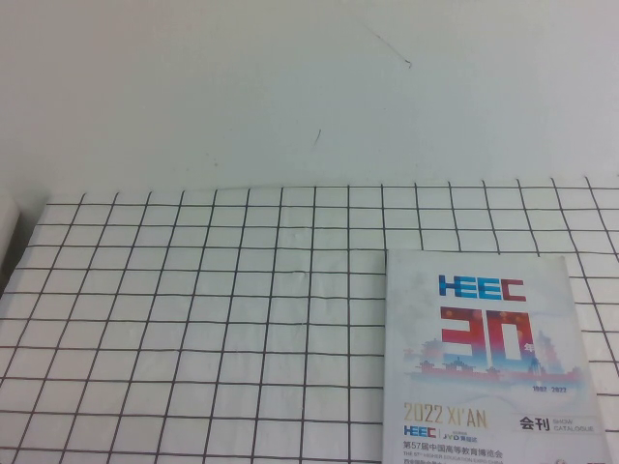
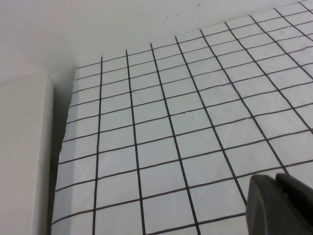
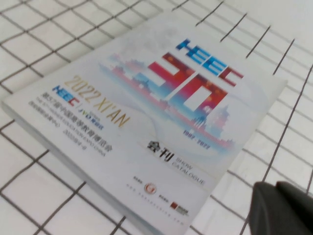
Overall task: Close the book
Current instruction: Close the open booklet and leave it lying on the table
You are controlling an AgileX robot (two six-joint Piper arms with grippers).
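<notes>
Two grippers here, and only a dark corner of each shows in its own wrist view, so I can't tell whether either is apart or together. The right gripper [image 3: 282,209] hangs just above the book [image 3: 146,117], off the cover's lower corner near the small printed logos. The left gripper [image 2: 279,204] is over bare squares of the grid cloth [image 2: 161,147], well away from the book, toward the side where a white block [image 2: 24,156] sits along the cloth's edge.

There's one book, and it's already shut. It lies flat, front cover up, on the cloth in the near right part of the table. In the high view its bottom edge runs out of the picture. The cover is pale, with blue "HEEC" letters at the top, a big red "30" over a skyline drawing, and gold "2022 XI'AN" below that. Under those are some lines of Chinese text.

There's one cloth, white with black lines. A plain white wall [image 1: 290,87] is behind the book's far edge.
</notes>
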